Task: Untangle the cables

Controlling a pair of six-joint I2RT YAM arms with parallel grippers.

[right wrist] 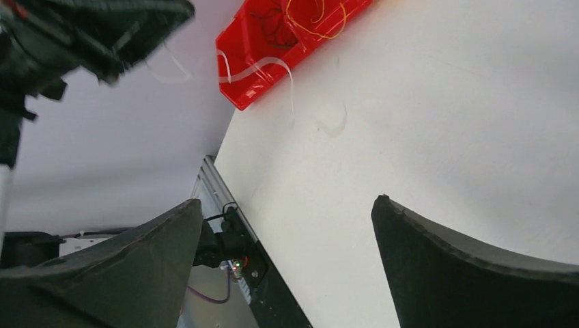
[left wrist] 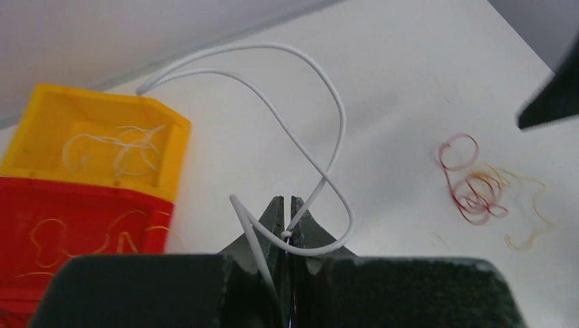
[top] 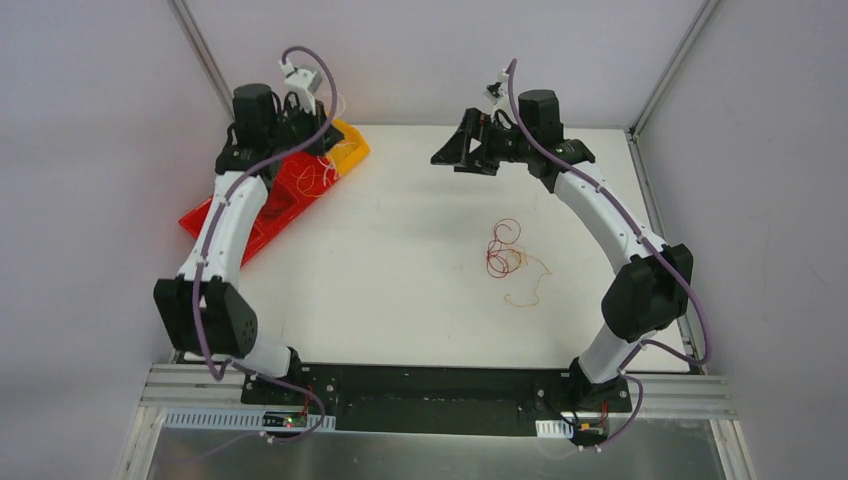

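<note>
Left tool (left wrist: 287, 205): pressed together, pinching a white cable (left wrist: 321, 75) right at its tips.
White cable: from the pinch one part loops out to the right of the left tool and climbs ahead of it in a wide arc. A second run crosses it just ahead of the tips. Both runs head off ahead and to the left, ending past the far corner of the yellow bin (left wrist: 174, 160). A short tail bends back along the left side of the tool.
Right tool (right wrist: 287, 201): spread wide, with nothing between its two fingers; worktop, the table's edge and an arm base show through the gap.
Tangle (left wrist: 478, 191): on the worktop, ahead of the left tool and to its right, well apart from it. From above it lies well apart from the right tool, toward the arm bases.
Tangle make-up: red strands (left wrist: 459, 152) in loops, with a pale yellow strand (left wrist: 529, 219) trailing off the side farther from the left tool.
Yellow bin: ahead and left of the left tool, holding white strands (left wrist: 116, 147).
Red bin (left wrist: 68, 188): left of the left tool, touching the yellow bin's near wall, holding orange strands (left wrist: 102, 239).
Right wrist view: the red bin sits far ahead of the right tool, about straight ahead.
</note>
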